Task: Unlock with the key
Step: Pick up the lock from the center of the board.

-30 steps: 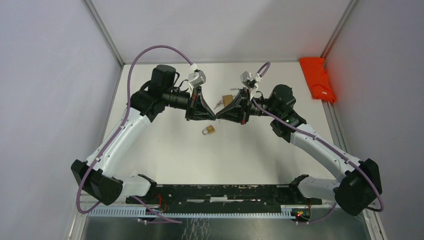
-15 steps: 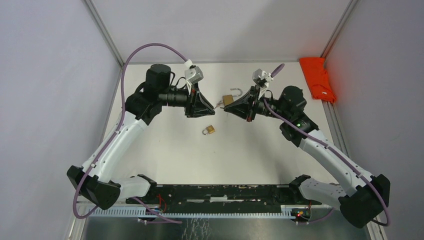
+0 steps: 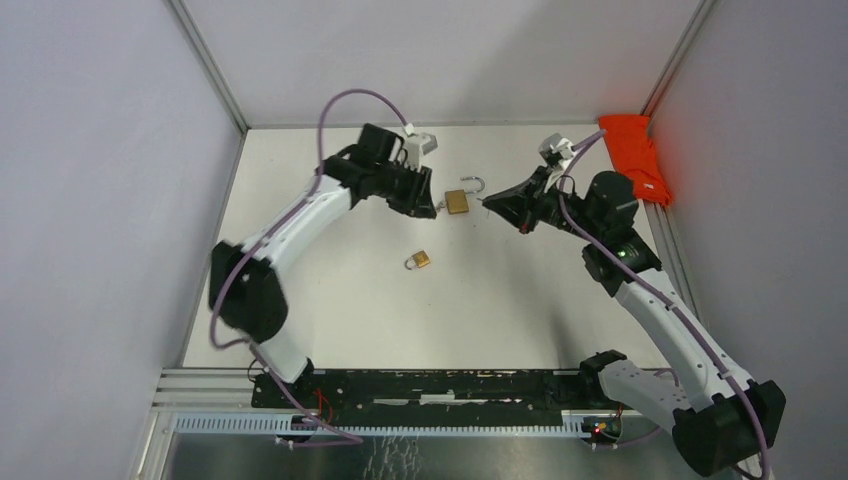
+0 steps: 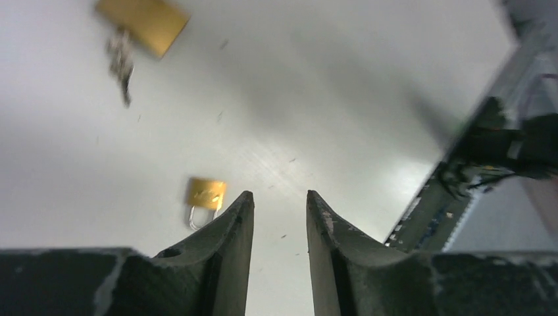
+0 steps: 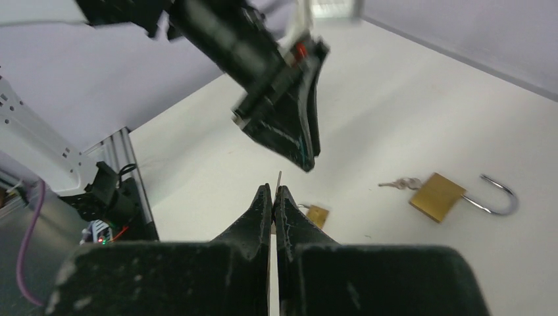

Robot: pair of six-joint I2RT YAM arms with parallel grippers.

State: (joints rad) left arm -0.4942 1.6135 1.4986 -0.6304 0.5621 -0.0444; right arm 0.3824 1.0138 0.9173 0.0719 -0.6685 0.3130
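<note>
A large brass padlock [image 3: 459,201] lies on the table with its shackle [image 3: 472,183] swung open and a key [image 3: 438,208] in its left end. It also shows in the left wrist view [image 4: 141,23] and the right wrist view [image 5: 437,196]. My left gripper [image 3: 427,203] is open and empty just left of it. My right gripper [image 3: 487,200] is just right of it, with my fingers [image 5: 263,204] shut on a thin metal piece [image 5: 279,178] seen edge-on, like a key blade. A small closed brass padlock [image 3: 418,260] lies nearer the front.
An orange object [image 3: 633,155] lies at the back right corner. A black rail [image 3: 430,385] runs along the front edge. Grey walls and aluminium posts enclose the table [image 3: 330,300].
Both grippers have drawn apart from each other, and the large padlock now lies on the table with its shackle open. The left arm swung back and down, and the right gripper moved right.
</note>
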